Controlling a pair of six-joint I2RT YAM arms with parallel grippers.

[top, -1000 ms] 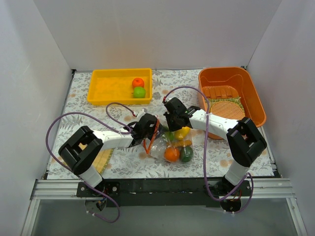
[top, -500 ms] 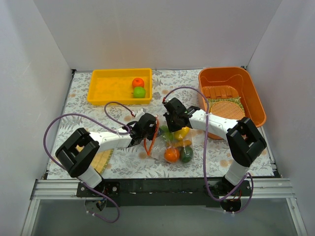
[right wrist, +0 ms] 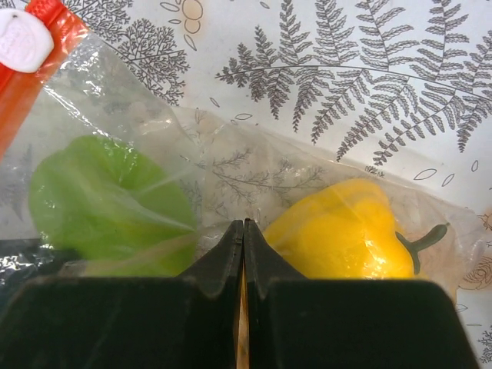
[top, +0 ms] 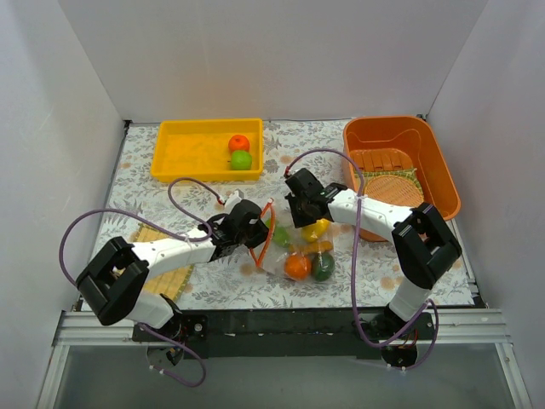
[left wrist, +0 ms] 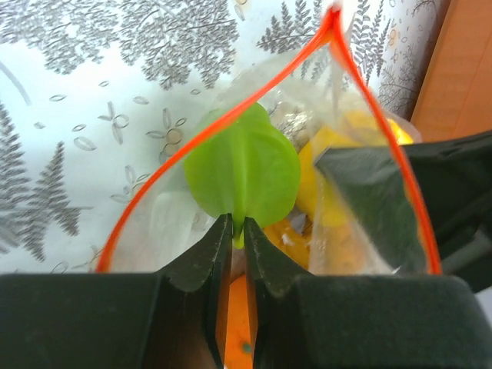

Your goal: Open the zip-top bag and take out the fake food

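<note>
The bag [top: 274, 256] lies on the desk [top: 136, 170] just left of the orange tub [top: 443, 175], its red zip strip [left wrist: 332, 23] spread into an open loop. Inside are a green piece [left wrist: 242, 165], a yellow pepper [right wrist: 346, 231], an orange ball [top: 296, 267] and a dark green piece [top: 322, 267]. The left claw [left wrist: 237, 231] is pinched on the green piece's stem inside the bag's mouth, and the right claw [right wrist: 244, 231] is clamped tight on the film of the side nearer the tub.
</note>
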